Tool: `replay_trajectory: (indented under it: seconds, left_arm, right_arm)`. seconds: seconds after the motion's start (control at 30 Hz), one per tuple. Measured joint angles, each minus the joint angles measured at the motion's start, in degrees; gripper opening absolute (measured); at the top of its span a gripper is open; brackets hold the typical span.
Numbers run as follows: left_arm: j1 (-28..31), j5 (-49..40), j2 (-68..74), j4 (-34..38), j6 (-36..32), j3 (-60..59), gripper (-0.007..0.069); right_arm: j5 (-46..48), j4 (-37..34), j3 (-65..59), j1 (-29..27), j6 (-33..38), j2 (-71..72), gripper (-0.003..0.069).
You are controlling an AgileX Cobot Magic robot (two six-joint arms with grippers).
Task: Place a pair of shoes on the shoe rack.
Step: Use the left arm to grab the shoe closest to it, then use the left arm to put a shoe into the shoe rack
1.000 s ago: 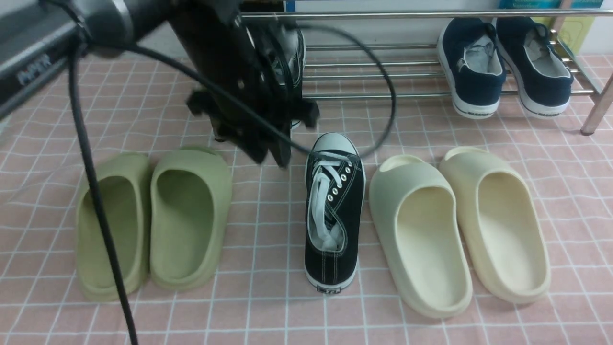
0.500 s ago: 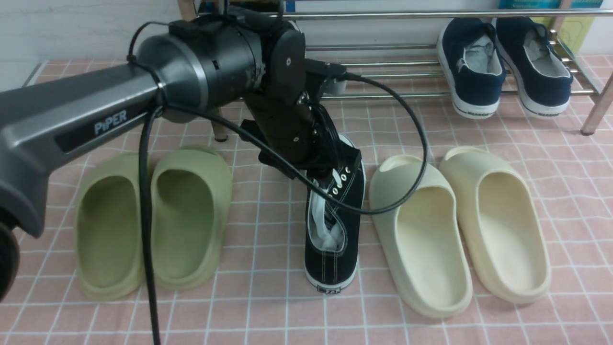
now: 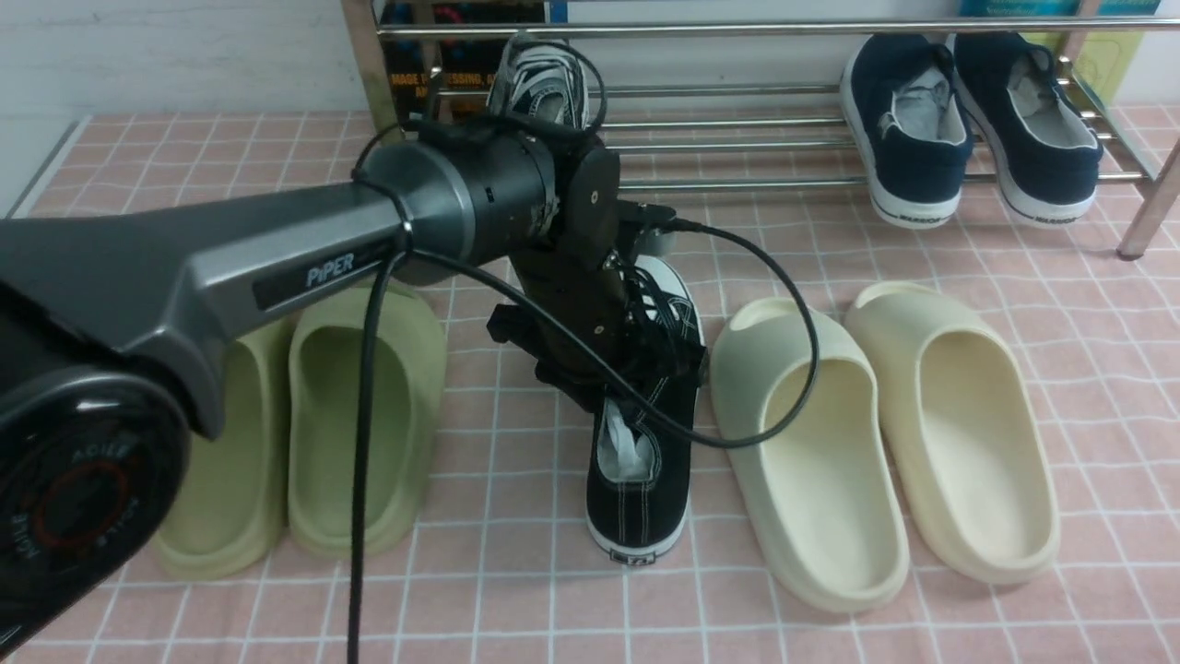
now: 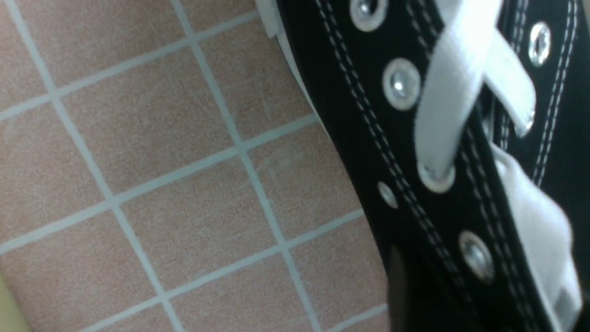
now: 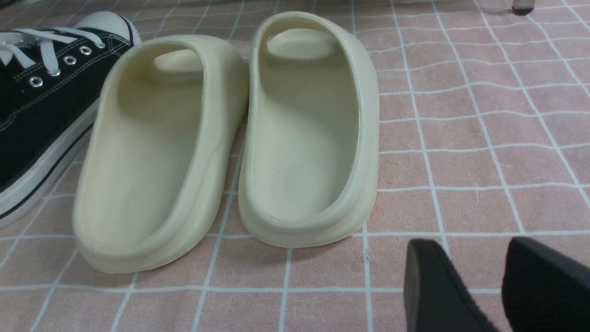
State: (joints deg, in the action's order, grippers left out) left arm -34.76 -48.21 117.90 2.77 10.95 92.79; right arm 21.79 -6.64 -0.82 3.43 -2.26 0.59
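One black sneaker (image 3: 544, 78) with white laces stands tilted at the left end of the silver shoe rack (image 3: 737, 184). Its partner, the second black sneaker (image 3: 641, 498), lies on the pink checked floor, toe toward the rack. My left gripper (image 3: 636, 383) is down on this sneaker's laced part, closing on its side wall. In the left wrist view one finger (image 4: 397, 281) presses the outside of the black canvas (image 4: 368, 115); the other finger is hidden inside the sneaker. My right gripper (image 5: 479, 267) hovers open and empty over the floor, near the cream slides.
Two navy shoes (image 3: 922, 129) sit on the rack's right part. Olive slides (image 3: 359, 415) lie left of the floor sneaker, cream slides (image 3: 811, 461) right of it. The left arm's cable (image 3: 793, 369) loops over the nearer cream slide. A rack leg (image 3: 1148, 217) stands far right.
My left arm has drawn back from the rack, leaving one sneaker there, and has come down onto the floor sneaker. Its jaws are closing on the side wall. The right arm's view gives no earlier frame.
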Motion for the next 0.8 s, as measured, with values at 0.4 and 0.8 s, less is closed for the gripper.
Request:
replay_trajectory:
  seconds: [0.4,0.8]
  left_arm:
    - [0.0,-6.9,0.5,0.0,1.5,9.0,0.0065]
    - [0.1,-8.5,6.8,-7.5,6.1,29.5,0.0065]
  right_arm:
    - [0.0,0.0,0.0,0.0,0.0,0.0,0.0240]
    - [0.0,0.0,0.0,0.0,0.0,0.0,0.0240]
